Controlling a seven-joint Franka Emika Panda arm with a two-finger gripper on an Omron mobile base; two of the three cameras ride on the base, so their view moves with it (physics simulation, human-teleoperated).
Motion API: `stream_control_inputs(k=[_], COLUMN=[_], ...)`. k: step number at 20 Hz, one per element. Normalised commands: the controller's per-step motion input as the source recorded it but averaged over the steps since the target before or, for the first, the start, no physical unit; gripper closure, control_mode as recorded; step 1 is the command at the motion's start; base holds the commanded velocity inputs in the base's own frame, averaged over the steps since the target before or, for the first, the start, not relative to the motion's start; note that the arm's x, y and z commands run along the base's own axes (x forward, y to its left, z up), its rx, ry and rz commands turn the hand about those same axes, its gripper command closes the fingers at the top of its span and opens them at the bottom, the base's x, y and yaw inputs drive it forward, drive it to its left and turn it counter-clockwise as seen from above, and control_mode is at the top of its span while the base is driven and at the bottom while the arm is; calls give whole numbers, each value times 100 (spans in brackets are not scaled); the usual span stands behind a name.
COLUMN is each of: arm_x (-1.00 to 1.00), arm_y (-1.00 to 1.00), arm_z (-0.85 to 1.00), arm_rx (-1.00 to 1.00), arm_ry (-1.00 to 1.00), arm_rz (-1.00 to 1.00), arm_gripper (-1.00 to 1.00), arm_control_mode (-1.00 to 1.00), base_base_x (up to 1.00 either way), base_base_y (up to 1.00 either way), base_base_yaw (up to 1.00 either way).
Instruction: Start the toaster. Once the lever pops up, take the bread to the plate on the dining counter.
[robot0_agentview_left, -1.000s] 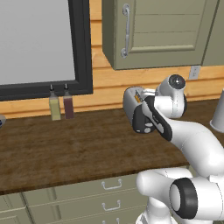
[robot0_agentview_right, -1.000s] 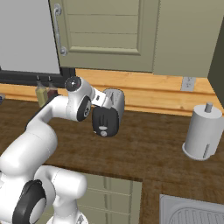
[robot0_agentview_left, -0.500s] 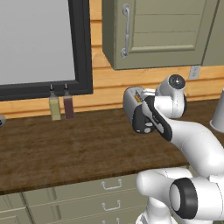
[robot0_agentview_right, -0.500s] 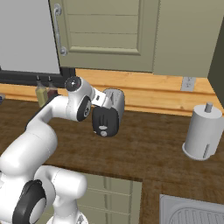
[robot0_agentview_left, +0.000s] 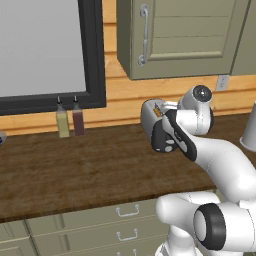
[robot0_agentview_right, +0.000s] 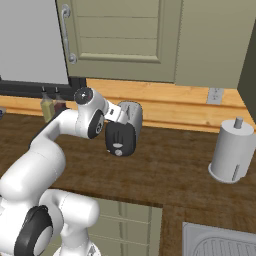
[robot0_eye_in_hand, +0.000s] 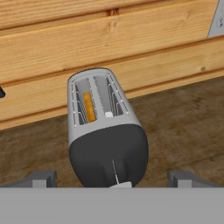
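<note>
- Nothing has shifted over the last second: the arm holds the same pose in both base views, and the toaster (robot0_eye_in_hand: 105, 131) sits where it did.
- The tool (robot0_eye_in_hand: 113, 177) has its two fingertips (robot0_eye_in_hand: 43, 178) spread wide apart with nothing between them, one to either side of the toaster's black end panel.
- The toaster stands on the dark wood table (robot0_eye_in_hand: 183, 118), close to the plank wall, with its black end towards the tool.
- The bread (robot0_eye_in_hand: 89, 106) sits down inside one of the two top slots, showing as a thin orange-brown edge; the other slot looks empty.
- A small pale tab (robot0_eye_in_hand: 120, 185) shows at the near edge of the black panel. I take it for the lever, and it is down.
- My reading is that the toaster has already been started. The pause suggests the tool is lined up on the end panel, and waiting for the lever to pop up is the step that comes next.
- A paper towel roll (robot0_agentview_right: 232, 155) stands well off to one side and two bottles (robot0_agentview_left: 62, 120) to the other, neither in the way.
</note>
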Motion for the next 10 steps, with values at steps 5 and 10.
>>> stream_control_inputs(k=[5,10], arm_x=[0,0], arm_y=[0,0], arm_z=[0,0], arm_rx=[0,0], arm_ry=[0,0], arm_rz=[0,0], arm_gripper=[-100,-100], arm_control_mode=[-100,-100], base_base_x=[0,0], base_base_y=[0,0], base_base_yaw=[0,0])
